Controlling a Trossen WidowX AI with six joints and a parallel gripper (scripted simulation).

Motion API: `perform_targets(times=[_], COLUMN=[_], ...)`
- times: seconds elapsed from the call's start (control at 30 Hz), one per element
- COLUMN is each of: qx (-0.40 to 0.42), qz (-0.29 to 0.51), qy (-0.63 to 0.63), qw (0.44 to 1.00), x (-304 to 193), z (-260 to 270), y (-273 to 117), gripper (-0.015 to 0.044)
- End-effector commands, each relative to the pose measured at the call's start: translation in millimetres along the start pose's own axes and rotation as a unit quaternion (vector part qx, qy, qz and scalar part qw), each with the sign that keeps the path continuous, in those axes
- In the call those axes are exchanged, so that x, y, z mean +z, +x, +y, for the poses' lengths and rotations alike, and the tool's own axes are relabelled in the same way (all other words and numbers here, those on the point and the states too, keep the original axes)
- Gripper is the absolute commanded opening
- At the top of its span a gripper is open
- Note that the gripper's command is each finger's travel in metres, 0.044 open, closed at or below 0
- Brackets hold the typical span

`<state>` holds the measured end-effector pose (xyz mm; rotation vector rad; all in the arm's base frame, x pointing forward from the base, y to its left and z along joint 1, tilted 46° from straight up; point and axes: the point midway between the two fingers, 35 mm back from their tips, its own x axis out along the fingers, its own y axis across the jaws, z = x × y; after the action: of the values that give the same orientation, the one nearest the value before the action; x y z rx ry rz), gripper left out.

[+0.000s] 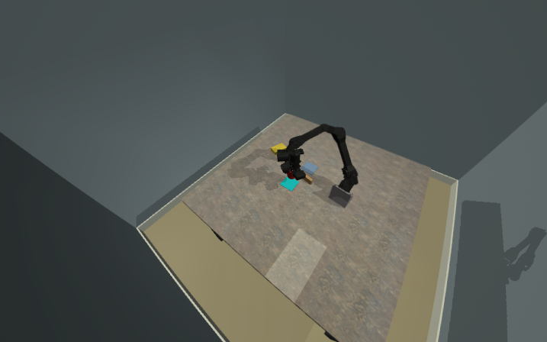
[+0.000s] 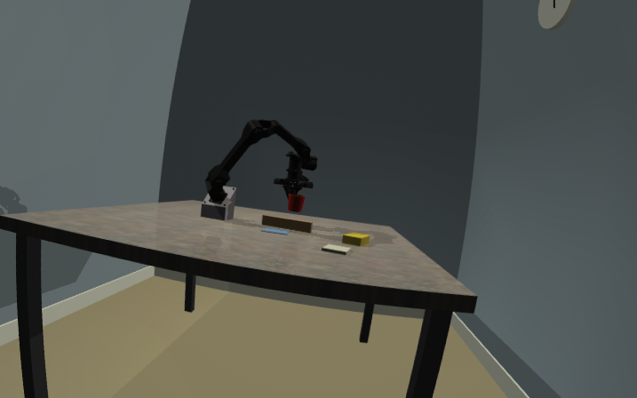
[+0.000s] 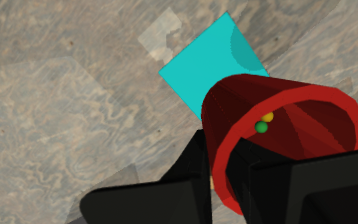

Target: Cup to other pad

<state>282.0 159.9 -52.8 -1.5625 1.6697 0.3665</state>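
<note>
A red cup [image 1: 291, 174] [image 2: 296, 202] [image 3: 285, 92] hangs in the air, roughly upright. My gripper [image 2: 291, 193] [image 3: 209, 134] is shut on its wall, one finger inside and one outside. A yellow marble [image 3: 267, 116] and a green marble [image 3: 261, 127] lie inside the cup. The cyan pad [image 1: 290, 183] [image 3: 205, 62] lies below, partly hidden by the cup in the wrist view, with a round shadow at its edge; it is hidden in the exterior view. The blue pad [image 1: 310, 167] [image 2: 275, 230] is bare, across the wooden bar.
The low wooden bar [image 1: 309, 179] [image 2: 286, 224] stands on the table between the two pads. A yellow block [image 1: 278, 148] [image 2: 355, 239] and a flat cream tile [image 2: 336, 249] lie away from the pads. The arm's base [image 1: 340, 196] [image 2: 217, 210] stands beyond one end of the bar.
</note>
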Motion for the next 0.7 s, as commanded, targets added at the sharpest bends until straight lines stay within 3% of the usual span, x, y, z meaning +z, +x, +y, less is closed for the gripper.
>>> perform_targets(times=[0.0,0.67], qx=[0.001,0.001], qz=[-0.003,-0.003], qy=[0.001,0.001], qw=[1.000,1.000], x=[8.2,12.8], z=[3.7,4.8], y=[-2.6,20.1], gripper=[0.0000,0.0000])
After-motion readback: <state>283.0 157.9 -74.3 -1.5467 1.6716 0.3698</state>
